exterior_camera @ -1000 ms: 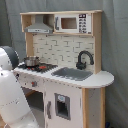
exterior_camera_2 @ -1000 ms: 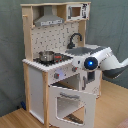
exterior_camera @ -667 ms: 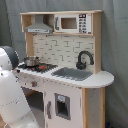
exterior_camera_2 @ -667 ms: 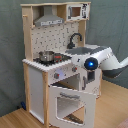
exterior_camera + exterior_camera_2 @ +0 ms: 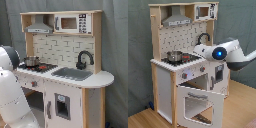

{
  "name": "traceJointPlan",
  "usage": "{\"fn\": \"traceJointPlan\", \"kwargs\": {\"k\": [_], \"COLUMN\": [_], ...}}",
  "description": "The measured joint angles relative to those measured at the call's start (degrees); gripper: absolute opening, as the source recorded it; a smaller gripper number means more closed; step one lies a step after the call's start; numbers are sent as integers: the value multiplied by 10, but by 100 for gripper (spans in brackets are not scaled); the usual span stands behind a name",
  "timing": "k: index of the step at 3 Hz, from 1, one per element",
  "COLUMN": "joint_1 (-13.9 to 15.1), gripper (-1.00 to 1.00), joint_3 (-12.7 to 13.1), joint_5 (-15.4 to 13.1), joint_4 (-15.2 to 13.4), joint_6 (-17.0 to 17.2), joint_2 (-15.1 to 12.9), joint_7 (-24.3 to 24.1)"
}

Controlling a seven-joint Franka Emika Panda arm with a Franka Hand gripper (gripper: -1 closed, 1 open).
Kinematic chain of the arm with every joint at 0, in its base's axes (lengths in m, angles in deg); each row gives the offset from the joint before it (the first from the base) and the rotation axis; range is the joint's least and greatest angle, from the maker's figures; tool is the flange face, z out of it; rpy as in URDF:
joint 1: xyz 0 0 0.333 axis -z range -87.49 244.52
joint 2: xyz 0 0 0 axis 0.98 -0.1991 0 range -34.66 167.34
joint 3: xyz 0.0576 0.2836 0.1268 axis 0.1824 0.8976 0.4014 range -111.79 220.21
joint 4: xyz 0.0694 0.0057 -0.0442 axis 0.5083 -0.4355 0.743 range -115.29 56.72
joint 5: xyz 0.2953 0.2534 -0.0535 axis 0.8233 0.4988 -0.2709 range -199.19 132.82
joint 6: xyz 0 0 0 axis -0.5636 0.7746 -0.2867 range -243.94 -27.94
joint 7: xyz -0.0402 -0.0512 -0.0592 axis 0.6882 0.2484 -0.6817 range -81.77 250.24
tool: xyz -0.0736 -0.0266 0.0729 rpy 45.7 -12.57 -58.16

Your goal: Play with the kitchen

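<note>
Against a grey curtain (image 5: 112, 60) in both exterior views stands the kitchen (image 5: 70, 75), upright on a wooden floor (image 5: 143, 117), filling most of each picture. No brand, label or readable writing anywhere on it; only a dark control strip beside the window of the microwave (image 5: 73, 23) in the first exterior view, too blurred to read. On the stovetop (image 5: 37, 66) sits a small metal pot (image 5: 31, 61), seen again in the second exterior view (image 5: 174, 55) beside a red-ringed burner. Shown only in the first exterior view: the grey sink (image 5: 72, 74) sunk in the white counter, the whole black faucet (image 5: 84, 59) behind it, and a closed lower door with a dark panel (image 5: 62, 106). Shown only in the second exterior view: the oven door (image 5: 198, 104) swung down and open, its window frame tilted outward, plus knobs (image 5: 184, 76) on the front panel. Grey hood (image 5: 177, 20) up top in both exterior views. Arm (image 5: 230, 52) reaching in from the second exterior view's right, a blue-lit joint facing the camera, its end hidden behind the white links near the counter; in the first exterior view just white arm segments (image 5: 12, 100) at the first exterior view's left. Cannot tell how the jaws stand.
</note>
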Motion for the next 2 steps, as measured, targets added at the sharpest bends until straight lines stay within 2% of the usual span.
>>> {"fn": "traceJointPlan", "kwargs": {"k": [1, 2], "joint_1": [31, 61], "gripper": [100, 100], "joint_3": [-1, 0], "joint_5": [2, 19], "joint_4": [44, 79], "joint_6": [-27, -55], "joint_2": [0, 0], "joint_7": [0, -9]}}
